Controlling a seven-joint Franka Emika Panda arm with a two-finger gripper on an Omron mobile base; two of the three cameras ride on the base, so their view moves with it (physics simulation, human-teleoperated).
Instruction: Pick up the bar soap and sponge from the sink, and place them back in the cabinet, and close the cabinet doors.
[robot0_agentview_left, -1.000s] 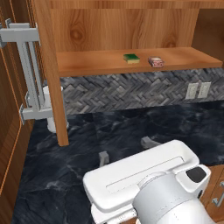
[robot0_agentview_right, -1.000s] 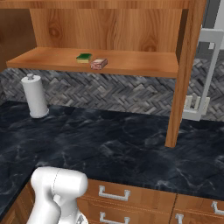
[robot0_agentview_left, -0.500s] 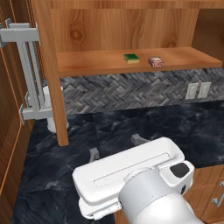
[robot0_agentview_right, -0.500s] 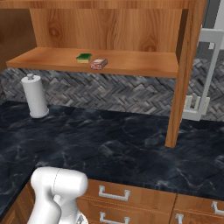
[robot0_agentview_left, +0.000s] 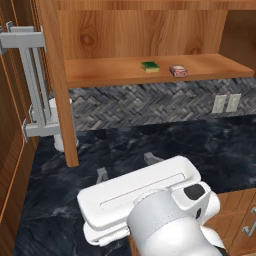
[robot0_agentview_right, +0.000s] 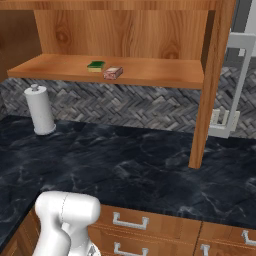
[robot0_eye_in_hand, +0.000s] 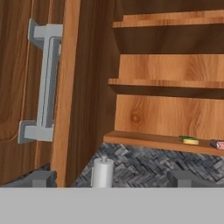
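Green-topped yellow sponge (robot0_agentview_left: 150, 66) and pinkish-brown bar soap (robot0_agentview_left: 178, 70) sit side by side on brown wood cabinet (robot0_agentview_left: 130, 75) bottom shelf: placing done. Both raised-panel cabinet doors (robot0_agentview_left: 56, 95) open, closing left. My gripper (robot0_eye_in_hand: 111, 178) empty, fingertips spread.

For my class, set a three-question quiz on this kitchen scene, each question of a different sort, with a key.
1. True or false: the sponge and the bar soap lie on the cabinet shelf.
2. What stands on the counter under the shelf's left end: A a paper towel roll, B a kettle, C a bowl?
3. Are the cabinet doors open or shut?

Key: 1 true; 2 A; 3 open.
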